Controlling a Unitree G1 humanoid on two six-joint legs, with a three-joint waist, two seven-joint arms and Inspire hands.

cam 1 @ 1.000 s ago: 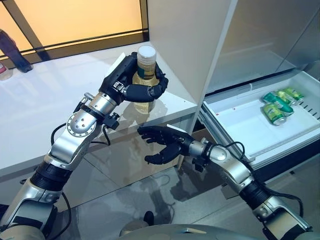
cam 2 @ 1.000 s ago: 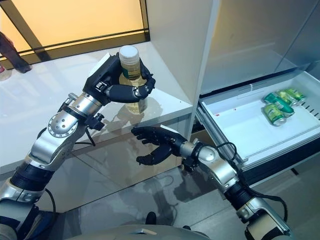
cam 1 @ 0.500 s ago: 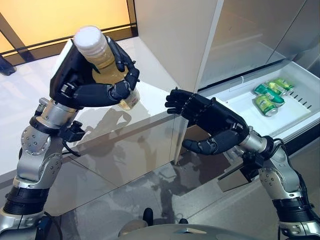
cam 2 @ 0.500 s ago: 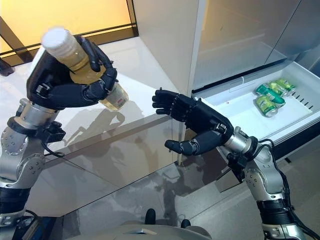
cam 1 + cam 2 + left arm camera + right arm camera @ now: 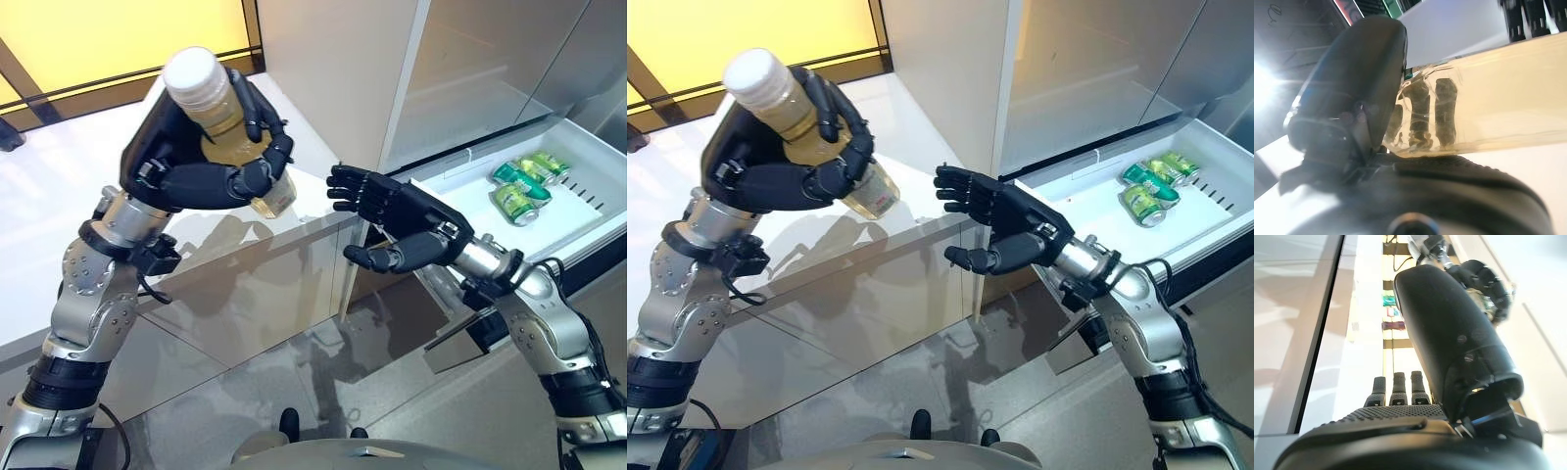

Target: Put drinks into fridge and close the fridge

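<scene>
White and glossy, the table point(image 5: 59, 225) runs across the left of the scene, its front panel mirroring the arms, and an amber-lit window with a dark frame point(image 5: 98, 88) lines its far edge. To its right stands the fridge point(image 5: 333, 69), a pale tall cabinet with its lower drawer point(image 5: 460, 211) pulled out; several green cans point(image 5: 524, 186) lie on their sides in the far corner of that drawer. Grey tiled floor point(image 5: 294, 392) shows below. The left hand point(image 5: 181, 162) is raised above the table's front edge with its fingers point(image 5: 260, 122) and thumb wrapped round a bottle point(image 5: 220, 113) of yellowish drink, white cap tilted toward the camera. The right hand point(image 5: 407, 220) hovers near, between bottle and drawer, palm toward the bottle, fingers spread, holding nothing.
</scene>
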